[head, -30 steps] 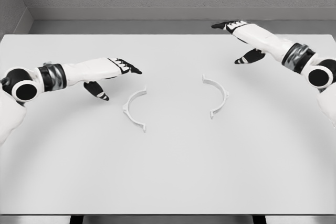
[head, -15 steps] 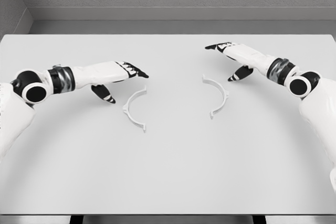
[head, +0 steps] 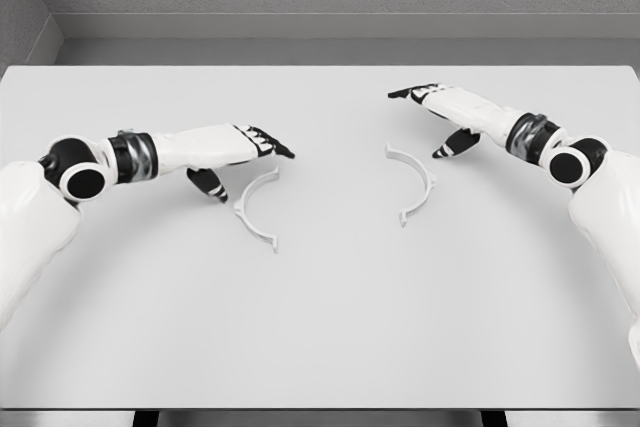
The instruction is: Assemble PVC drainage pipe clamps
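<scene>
Lying flat on the white table (head: 320, 327), the two half-ring clamp pieces face each other with their open sides inward and a clear gap between them: the left clamp half (head: 255, 209) just left of the middle, the right clamp half (head: 414, 181) just right of it. The left hand (head: 232, 152) hovers close above and behind its piece, fingers spread and thumb hanging down, holding nothing. The right hand (head: 442, 114) sits just behind the other piece, likewise spread and empty.

The step in hand looks like the reach before grasping. Each hand should come down over the curved back of its half, with thumb and fingers pinching the thin band across its width rather than pressing it flat, so the pieces can then be slid together with their end tabs lined up.

Compared with a second ago, both hands have moved inward and lower toward the pieces, the right one most noticeably; the clamp halves have not shifted.
</scene>
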